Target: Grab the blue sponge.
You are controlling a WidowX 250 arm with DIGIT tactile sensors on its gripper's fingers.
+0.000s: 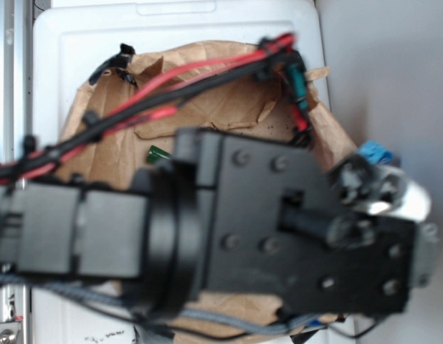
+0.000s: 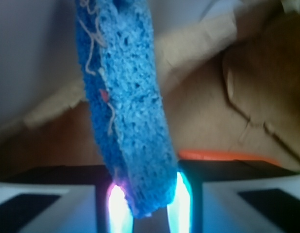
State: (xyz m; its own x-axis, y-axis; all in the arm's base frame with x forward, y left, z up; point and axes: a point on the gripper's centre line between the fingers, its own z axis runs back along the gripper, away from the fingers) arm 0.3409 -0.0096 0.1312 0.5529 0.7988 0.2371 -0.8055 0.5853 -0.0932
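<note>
In the wrist view the blue sponge (image 2: 125,107) stands on edge between my two glowing fingers (image 2: 120,209), pinched at its lower end and reaching up out of the frame. My gripper (image 2: 149,206) is shut on it. Loose threads cling to the sponge's left face. In the exterior view the black arm fills the middle, the gripper (image 1: 383,190) is at the right, and a small piece of the blue sponge (image 1: 375,153) shows just above it.
Crumpled brown paper (image 1: 200,107) lies over a white bin lid (image 1: 71,43) under the arm. Red and black cables (image 1: 157,89) run across the paper. An orange strip (image 2: 223,155) shows behind the gripper, and a green tip (image 1: 158,153) peeks out by the arm.
</note>
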